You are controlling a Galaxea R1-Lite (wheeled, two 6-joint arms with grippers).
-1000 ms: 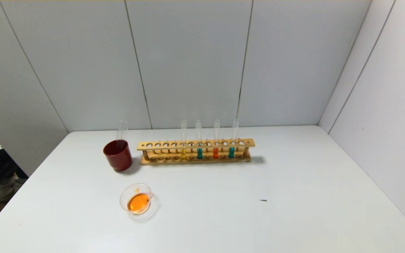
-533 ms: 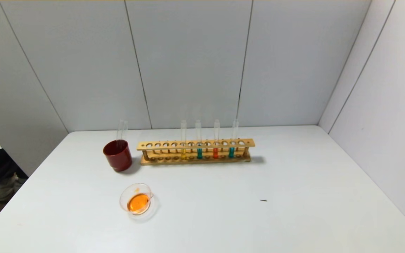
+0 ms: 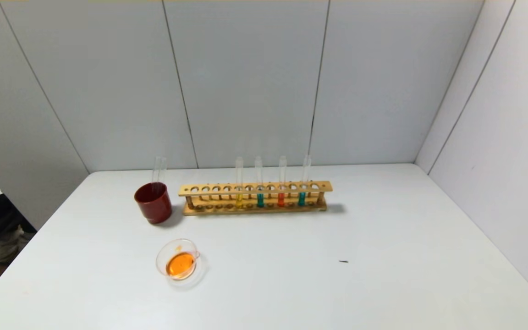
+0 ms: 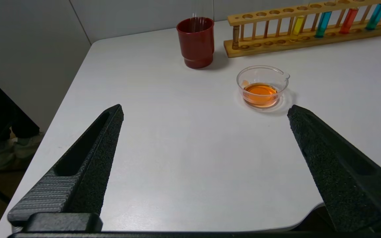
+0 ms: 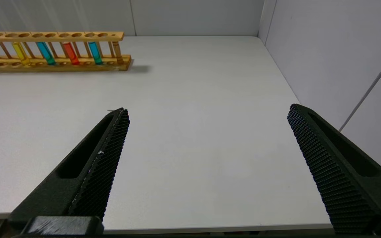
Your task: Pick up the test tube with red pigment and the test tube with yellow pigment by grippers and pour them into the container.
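Altogether four filled tubes (image 3: pixel 270 181), one dish (image 3: pixel 178 260).

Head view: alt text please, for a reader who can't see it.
A long wooden test tube rack on a white table holds yellow, teal, orange-red and teal tubes. A dark red cup stands at its left end; nearer, a clear glass dish holds orange liquid.
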